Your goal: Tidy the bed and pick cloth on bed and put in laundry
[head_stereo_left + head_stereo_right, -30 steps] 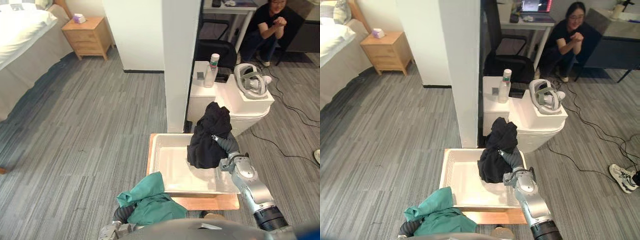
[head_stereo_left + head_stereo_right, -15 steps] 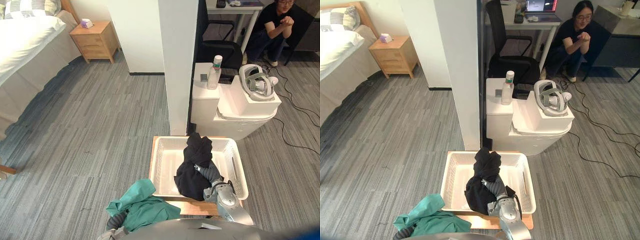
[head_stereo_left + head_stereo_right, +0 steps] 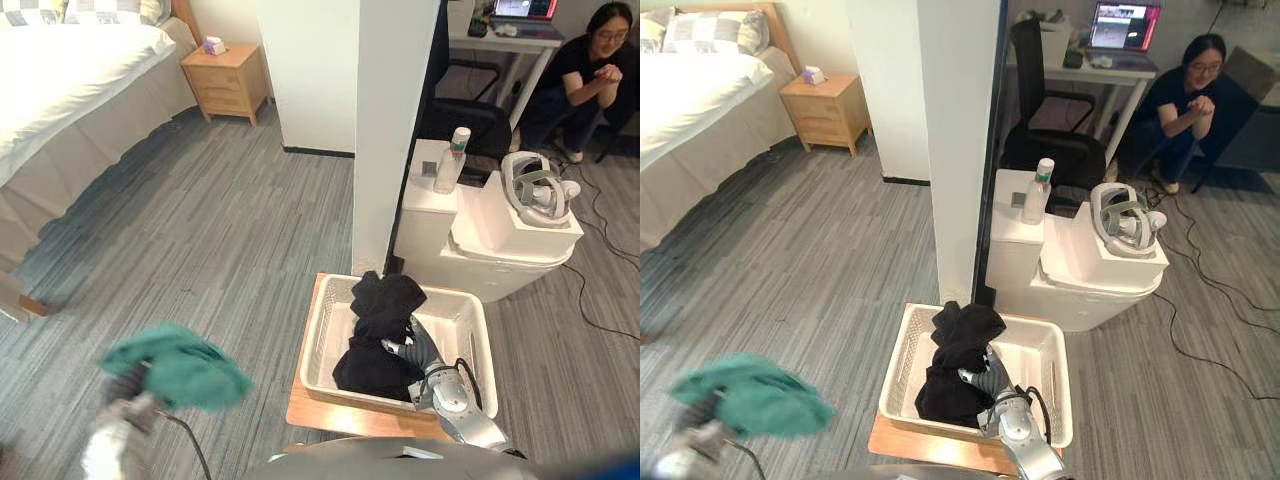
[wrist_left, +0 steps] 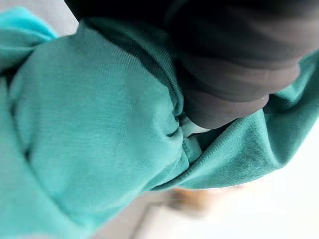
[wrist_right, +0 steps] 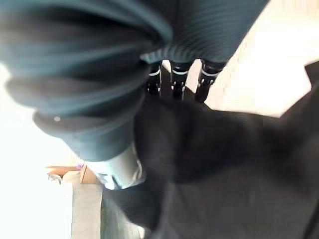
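A black cloth (image 3: 378, 330) lies bunched in the white laundry basket (image 3: 478, 345), which sits on a low wooden stand (image 3: 330, 412). My right hand (image 3: 418, 352) rests against that cloth inside the basket, open, and its fingers (image 5: 174, 82) reach out straight over the dark fabric (image 5: 229, 164). Out to the left, my left hand (image 3: 112, 442) holds a teal cloth (image 3: 175, 365) above the floor. Seen up close, the teal fabric (image 4: 99, 124) is bunched tight against the hand's dark cover (image 4: 239, 50).
A bed (image 3: 60, 70) and a wooden nightstand (image 3: 228, 80) stand at the far left. A white pillar (image 3: 395, 130) rises just behind the basket. White boxes (image 3: 500, 240) with a bottle (image 3: 455, 160) stand to its right. A person (image 3: 590, 70) sits at the back right.
The camera has shifted. My right hand lowered the black cloth into the basket and its fingers straightened. My left arm swung the teal cloth out to the left and higher.
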Available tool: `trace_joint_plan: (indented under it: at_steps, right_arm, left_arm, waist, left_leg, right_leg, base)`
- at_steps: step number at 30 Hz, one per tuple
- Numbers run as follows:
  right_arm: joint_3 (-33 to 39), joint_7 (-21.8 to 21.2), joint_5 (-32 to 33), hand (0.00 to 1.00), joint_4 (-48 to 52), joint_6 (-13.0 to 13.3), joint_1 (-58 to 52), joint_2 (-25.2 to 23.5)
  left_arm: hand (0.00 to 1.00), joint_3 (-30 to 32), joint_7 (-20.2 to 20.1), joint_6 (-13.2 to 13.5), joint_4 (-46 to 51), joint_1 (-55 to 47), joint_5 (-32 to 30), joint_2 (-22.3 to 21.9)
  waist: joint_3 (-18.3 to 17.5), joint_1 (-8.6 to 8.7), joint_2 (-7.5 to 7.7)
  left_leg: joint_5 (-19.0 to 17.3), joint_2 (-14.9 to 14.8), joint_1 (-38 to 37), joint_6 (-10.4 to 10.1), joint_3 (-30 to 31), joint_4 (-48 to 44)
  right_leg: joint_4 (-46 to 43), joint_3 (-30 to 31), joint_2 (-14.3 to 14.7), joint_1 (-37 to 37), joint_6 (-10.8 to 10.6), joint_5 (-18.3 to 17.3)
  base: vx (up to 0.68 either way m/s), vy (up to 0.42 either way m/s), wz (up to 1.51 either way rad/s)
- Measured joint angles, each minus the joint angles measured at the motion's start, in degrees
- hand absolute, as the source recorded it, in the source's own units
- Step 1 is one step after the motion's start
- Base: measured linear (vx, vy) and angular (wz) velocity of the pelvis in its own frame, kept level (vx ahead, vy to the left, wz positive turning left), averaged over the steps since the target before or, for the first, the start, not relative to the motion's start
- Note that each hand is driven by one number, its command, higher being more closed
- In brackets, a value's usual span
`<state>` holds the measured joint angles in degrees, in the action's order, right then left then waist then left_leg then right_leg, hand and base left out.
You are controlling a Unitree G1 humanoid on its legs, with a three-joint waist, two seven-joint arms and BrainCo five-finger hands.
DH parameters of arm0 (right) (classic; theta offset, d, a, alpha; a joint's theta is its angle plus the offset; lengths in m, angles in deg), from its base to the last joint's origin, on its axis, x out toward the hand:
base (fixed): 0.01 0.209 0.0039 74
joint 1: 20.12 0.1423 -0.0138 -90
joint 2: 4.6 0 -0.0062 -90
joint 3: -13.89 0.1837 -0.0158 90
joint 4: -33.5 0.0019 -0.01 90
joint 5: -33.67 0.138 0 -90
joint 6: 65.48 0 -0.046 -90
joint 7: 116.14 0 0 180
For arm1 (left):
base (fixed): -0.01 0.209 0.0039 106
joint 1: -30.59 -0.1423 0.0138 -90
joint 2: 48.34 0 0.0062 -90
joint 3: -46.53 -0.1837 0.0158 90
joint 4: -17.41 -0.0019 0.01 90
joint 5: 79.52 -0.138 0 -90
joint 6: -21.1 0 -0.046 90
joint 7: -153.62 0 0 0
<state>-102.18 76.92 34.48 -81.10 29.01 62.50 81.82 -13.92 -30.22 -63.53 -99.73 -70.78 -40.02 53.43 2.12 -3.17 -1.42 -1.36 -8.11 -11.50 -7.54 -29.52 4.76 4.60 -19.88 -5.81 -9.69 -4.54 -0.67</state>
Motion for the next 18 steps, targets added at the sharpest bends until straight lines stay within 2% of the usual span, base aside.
trace_joint_plan:
  at_steps: [2, 6, 10, 13, 15, 17, 18]
  right_arm:
    - [0.2, 0.8, 0.1, 0.0, 0.1, 0.0, -0.3, 0.6]
    - [0.9, 1.2, 0.4, 0.0, 1.2, -0.5, -1.5, 0.3]
    - [3.2, 3.0, 0.4, 0.0, 2.7, -2.0, -4.3, -0.4]
    - [6.3, 5.0, 0.3, 0.0, 7.3, -2.1, -7.0, -0.7]
    - [10.0, 7.3, 0.2, 0.0, 11.2, -1.7, -8.8, -1.5]
    - [13.0, 8.5, 0.2, 0.0, 13.1, -1.0, -9.9, -2.6]
    - [15.3, 9.5, 0.4, 0.0, 14.2, -0.4, -11.1, -3.7]
  left_arm:
    - [1.0, 3.4, -1.2, 0.5, 3.0, 3.6, 2.1, 4.2]
    - [1.0, 4.7, -2.6, 3.0, 10.5, 7.7, 2.1, 7.7]
    - [1.0, 2.5, -4.6, 8.2, 19.3, 11.0, 2.0, 9.1]
    - [1.0, -2.7, -4.8, 11.0, 28.2, 10.8, -0.2, 5.9]
    - [1.0, -8.7, -4.6, 12.2, 35.7, 9.9, -4.5, -1.1]
    - [1.0, -13.5, -4.5, 12.9, 38.7, 8.6, -7.7, -5.1]
    - [1.0, -16.4, -4.6, 13.3, 39.3, 8.1, -11.2, -6.7]
  waist:
    - [-0.1, -0.31, 0.16]
    - [-0.2, -0.21, 0.08]
    - [-1.6, 0.71, -0.17]
    - [-1.9, 1.34, -0.22]
    - [-1.9, 2.69, -0.26]
    - [-2.0, 3.73, -0.12]
    - [-2.0, 3.89, -0.09]
  left_leg:
    - [0.0, 0.1, -0.5, 0.0, -0.6, 0.1]
    - [-0.2, 0.0, -0.9, 0.4, -1.4, 0.2]
    - [-0.4, 0.1, -1.9, 0.6, -3.2, 0.8]
    - [-0.6, 0.0, -3.0, 0.3, -4.8, 0.8]
    - [-1.0, -0.2, -3.8, 0.2, -6.0, 0.8]
    - [-1.1, -0.4, -4.3, 0.1, -7.3, 0.7]
    - [-1.3, -0.7, -4.5, -0.1, -8.2, 0.6]
  right_leg:
    - [0.8, 0.2, 0.1, -0.7, 0.2, 0.6]
    - [0.5, 0.8, 0.2, -0.8, 0.2, 0.6]
    - [0.3, 2.6, 0.4, -0.6, 0.2, 0.7]
    - [0.2, 4.5, 0.7, -0.6, 0.2, 0.7]
    - [-0.4, 5.4, 0.9, -0.5, 0.3, 0.6]
    - [-0.8, 6.8, 1.3, 0.0, 0.4, 0.5]
    - [-1.1, 7.9, 1.6, 0.4, 0.5, 0.5]
  base:
    - [-0.07, -0.02, -0.08]
    - [-0.06, -0.018, -0.09]
    - [-0.02, -0.007, -0.2]
    - [-0.01, -0.016, -0.29]
    - [-0.03, -0.029, -0.23]
    - [-0.03, -0.034, -0.36]
    - [-0.04, -0.044, -0.4]
